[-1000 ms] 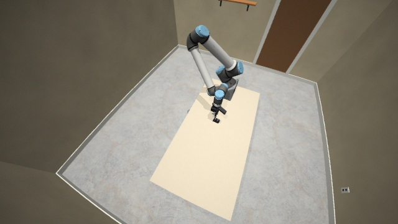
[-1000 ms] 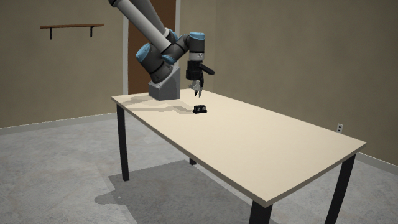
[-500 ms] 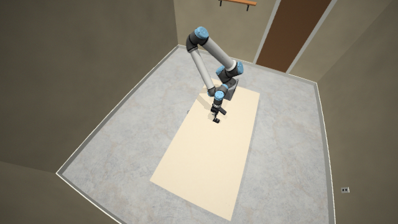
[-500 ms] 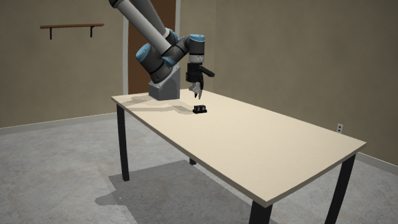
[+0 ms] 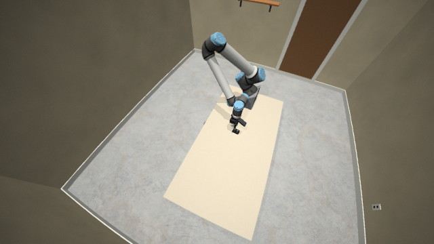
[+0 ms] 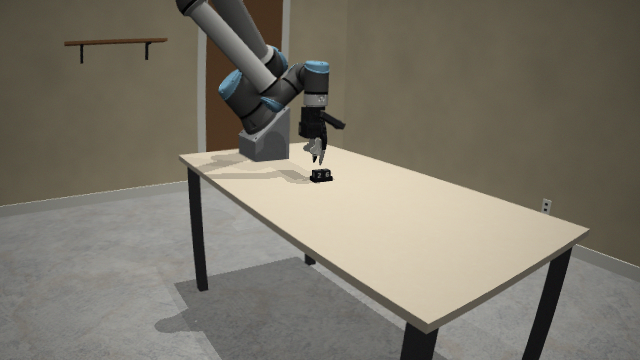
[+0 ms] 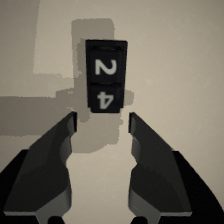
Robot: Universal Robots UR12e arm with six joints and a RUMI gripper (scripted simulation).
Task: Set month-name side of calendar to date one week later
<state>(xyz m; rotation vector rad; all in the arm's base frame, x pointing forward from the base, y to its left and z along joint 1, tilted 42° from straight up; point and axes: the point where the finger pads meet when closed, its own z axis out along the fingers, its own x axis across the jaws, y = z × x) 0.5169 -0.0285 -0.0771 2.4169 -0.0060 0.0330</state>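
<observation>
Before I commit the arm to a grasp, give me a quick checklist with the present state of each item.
1. Gripper empty: ok, nothing between its fingers.
2. Fingers apart: ok, a gap shows in the wrist view.
3. Both cubes in the tray: ok.
4. Gripper lined up around a cube: not ok, the cubes lie ahead of the fingertips in the wrist view.
5. Month side identified: cannot tell, no month name is readable.

Fingers [image 5: 234, 125] [image 6: 322, 142] dropping closer to the cubes [image 6: 320, 174] [image 7: 105, 67], wrist [image 5: 239, 106] [image 6: 316, 80] lowering too, near bench's [image 5: 220, 183] [image 6: 425, 210] [image 7: 175, 60] base-end edge.
</observation>
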